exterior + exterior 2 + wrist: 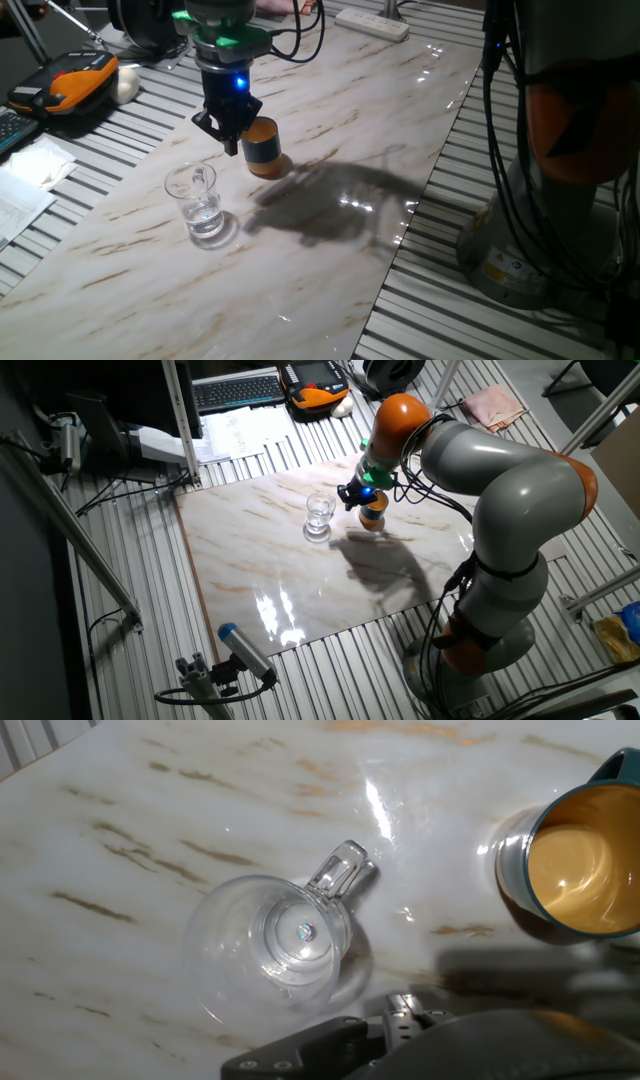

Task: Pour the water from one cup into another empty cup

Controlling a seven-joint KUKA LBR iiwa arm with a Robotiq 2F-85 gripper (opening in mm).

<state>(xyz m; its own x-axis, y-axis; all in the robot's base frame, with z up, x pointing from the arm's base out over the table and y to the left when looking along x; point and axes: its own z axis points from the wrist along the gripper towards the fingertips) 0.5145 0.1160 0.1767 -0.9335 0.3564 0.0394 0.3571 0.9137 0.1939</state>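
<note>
In one fixed view, my fingers (231, 140) hang above the marble tabletop (330, 250), holding nothing; how far apart they are, I cannot tell. The clear glass cup with a handle (200, 205) stands well in from the tabletop's left edge, with a little water (205, 222) inside. In the other fixed view, the short blue-grey cup with an orange rim (373, 515) stands just beside it. In the hand view, both cups sit upright and apart.

The clear glass cup (199, 205) is stood upright on the marble table, with its small handle (343, 870) turned toward the blue-grey cup (264, 146). A little water (205, 219) seems to be held at its thick bottom. The blue-grey cup is stood upright nearby, not touching, and its orange inside (586, 868) is seen empty.
</note>
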